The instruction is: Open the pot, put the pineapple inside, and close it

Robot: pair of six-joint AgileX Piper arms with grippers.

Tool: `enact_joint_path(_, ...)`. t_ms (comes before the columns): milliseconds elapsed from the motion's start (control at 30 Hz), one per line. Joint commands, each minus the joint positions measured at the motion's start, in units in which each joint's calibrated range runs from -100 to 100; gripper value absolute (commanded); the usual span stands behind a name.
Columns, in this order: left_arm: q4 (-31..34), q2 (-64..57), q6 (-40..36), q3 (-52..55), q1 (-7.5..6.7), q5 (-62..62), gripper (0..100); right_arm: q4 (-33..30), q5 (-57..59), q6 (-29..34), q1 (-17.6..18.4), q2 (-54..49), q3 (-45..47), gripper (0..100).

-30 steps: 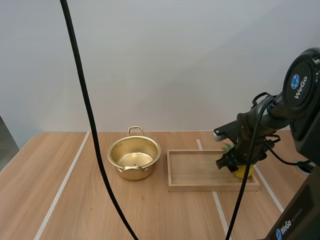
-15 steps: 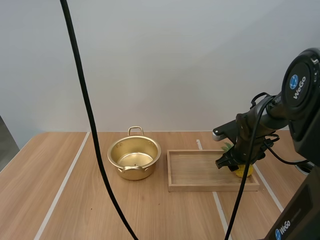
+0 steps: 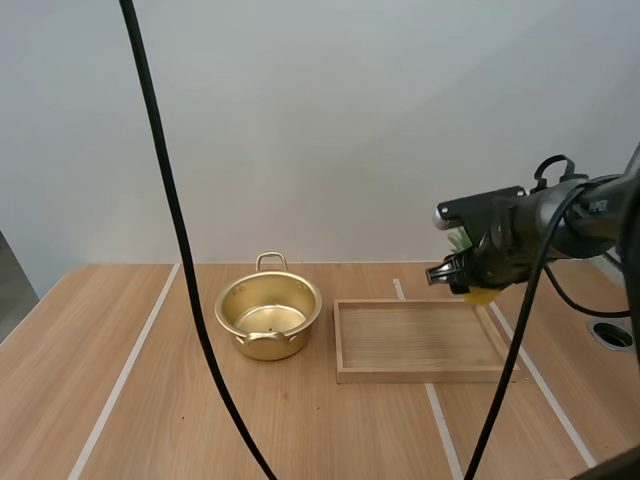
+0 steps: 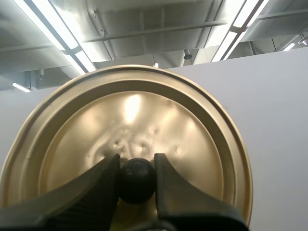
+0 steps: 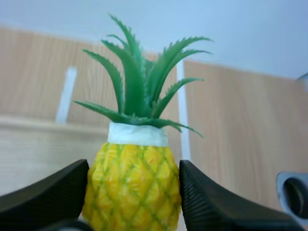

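the right gripper (image 3: pixel 458 278) is pinching the pineapple (image 3: pixel 481 294) above the tray (image 3: pixel 420 376), right of frame. the left gripper (image 4: pixel 136 175) is clamping the lid (image 4: pixel 197 144). next, probably swinging left over the open pot (image 3: pixel 268 315), centre-left.

The pot (image 3: pixel 295 338) is gold-coloured metal, polished and gleaming inside. Its lid (image 4: pixel 144 115) is the same shiny metal, lightly dimpled near the smooth black knob (image 4: pixel 137 179). The tray (image 3: pixel 420 375) is pale bare wood, matt, and sits on a grained wood desk (image 3: pixel 150 400). The pineapple (image 5: pixel 132 185) looks like plastic, with glossy yellow cross-scored skin and green leaves. The right fingers (image 5: pixel 211 202) are black, matt and ribbed.
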Motion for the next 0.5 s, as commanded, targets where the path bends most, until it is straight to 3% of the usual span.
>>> enact_joint_path(0,-0.58,-0.29,-0.37,-0.47,-0.12,-1.26,0,1.3,-2.21,0.13,-0.34,-6.26,-0.37,0)
enact_joint_path(200,-0.58,-0.29,-0.37,-0.47,-0.12,-1.26,0,1.68,-2.26,0.13,-0.34,-16.82,-3.36,0)
enact_joint_path(467,-0.58,-0.29,-0.37,-0.47,-0.12,-1.26,0,8.01,-1.91,0.03,0.06,-26.53,-5.28,0)
